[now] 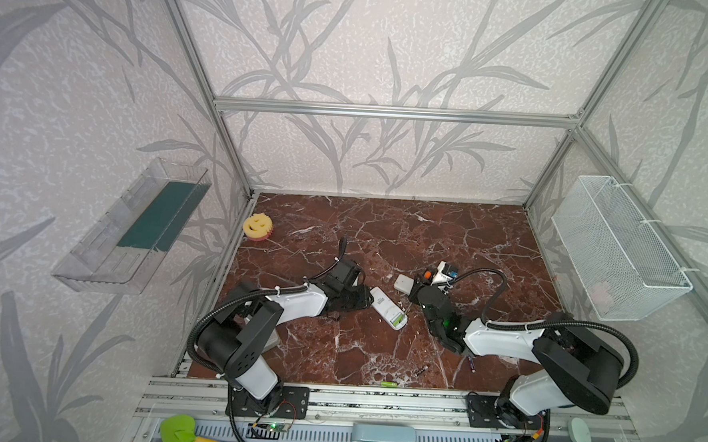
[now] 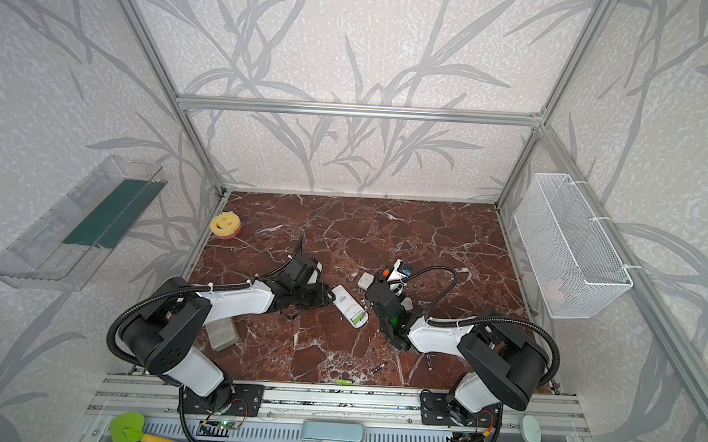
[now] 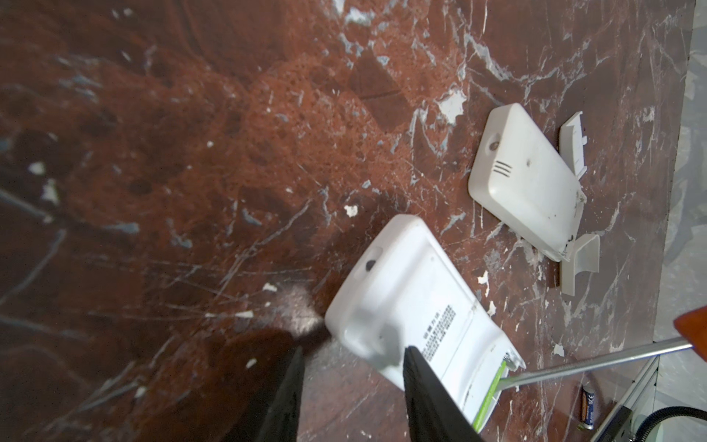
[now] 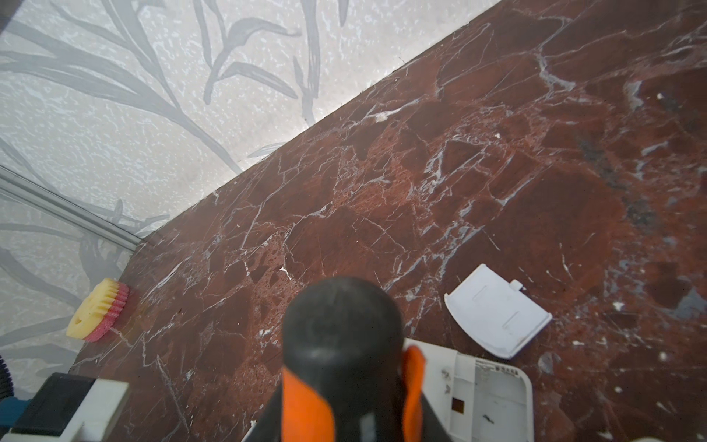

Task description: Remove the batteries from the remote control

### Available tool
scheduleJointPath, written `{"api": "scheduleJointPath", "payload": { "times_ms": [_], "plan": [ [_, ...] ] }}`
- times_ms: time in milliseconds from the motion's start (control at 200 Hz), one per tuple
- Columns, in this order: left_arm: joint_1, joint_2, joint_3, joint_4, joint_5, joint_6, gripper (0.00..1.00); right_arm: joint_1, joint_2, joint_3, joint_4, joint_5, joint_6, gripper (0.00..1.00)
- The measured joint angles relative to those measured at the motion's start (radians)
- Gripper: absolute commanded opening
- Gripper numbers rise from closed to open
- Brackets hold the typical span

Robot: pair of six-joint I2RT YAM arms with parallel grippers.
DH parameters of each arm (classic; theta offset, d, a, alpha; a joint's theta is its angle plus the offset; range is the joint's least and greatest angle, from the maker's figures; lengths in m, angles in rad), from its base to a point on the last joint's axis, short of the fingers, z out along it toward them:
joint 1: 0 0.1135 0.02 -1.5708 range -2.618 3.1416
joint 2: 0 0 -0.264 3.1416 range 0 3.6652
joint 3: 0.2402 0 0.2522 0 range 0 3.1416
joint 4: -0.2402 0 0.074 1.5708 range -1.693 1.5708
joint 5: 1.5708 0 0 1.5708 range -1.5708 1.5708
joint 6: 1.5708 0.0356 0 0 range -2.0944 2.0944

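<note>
The white remote control (image 1: 386, 312) (image 3: 417, 302) lies back up in the middle of the table in both top views. One lime green battery (image 3: 491, 390) sits in its open compartment. My left gripper (image 1: 365, 299) (image 3: 352, 367) is open at the remote's far end, one finger (image 3: 421, 382) over its corner. My right gripper (image 1: 422, 280) (image 4: 344, 413) is shut on the orange-and-black screwdriver handle (image 4: 340, 344). The screwdriver shaft (image 3: 593, 363) reaches that battery. Loose batteries lie near the front edge: one green (image 1: 388, 384), one dark (image 1: 421, 370), one purplish (image 1: 471, 363).
A second white device (image 3: 528, 183) and a loose battery cover (image 4: 497, 317) lie beyond the remote. A smiley sponge (image 1: 257, 226) sits at the back left. A grey block (image 2: 221, 333) lies under my left arm. A wire basket (image 1: 617, 248) hangs on the right wall.
</note>
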Motion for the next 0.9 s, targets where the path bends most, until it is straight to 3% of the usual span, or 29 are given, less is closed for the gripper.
{"api": "scheduleJointPath", "payload": {
  "times_ms": [690,900],
  "plan": [
    [-0.064,0.013,-0.010,0.054,0.023,-0.053,0.45,-0.001,0.165,-0.003,0.330,-0.016,-0.175,0.00],
    [-0.031,-0.006,0.041,-0.111,0.006,0.012,0.48,-0.002,0.166,-0.001,0.336,-0.016,-0.222,0.00]
  ]
}}
